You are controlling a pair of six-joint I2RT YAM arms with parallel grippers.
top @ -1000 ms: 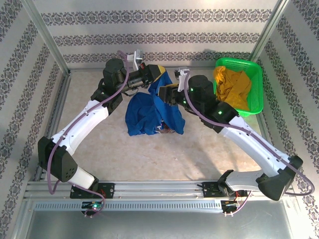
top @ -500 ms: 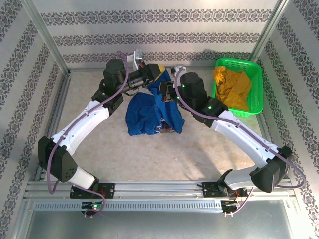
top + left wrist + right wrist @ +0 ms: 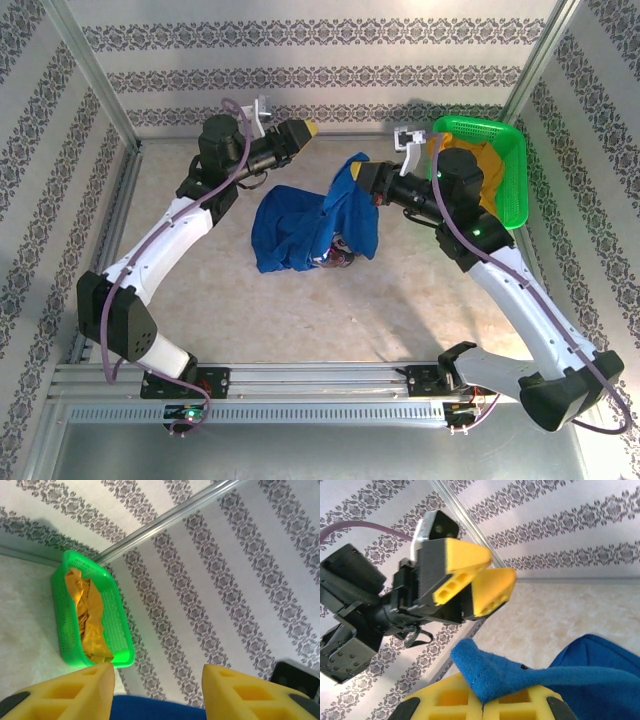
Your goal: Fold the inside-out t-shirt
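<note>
Though rumpled, royal-blue t-shirt [image 3: 295,225], corner in right pincer [image 3: 482,701].

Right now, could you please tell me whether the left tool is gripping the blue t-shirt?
No, the left tool hangs clear of the t-shirt, its jaws apart and empty.

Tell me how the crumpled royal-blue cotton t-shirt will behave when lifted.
Likely floppy: the royal-blue t-shirt drapes from the right gripper down onto the table. Probably light, since one pinched corner holds part up. It may drag and bunch rather than slide cleanly.
</note>
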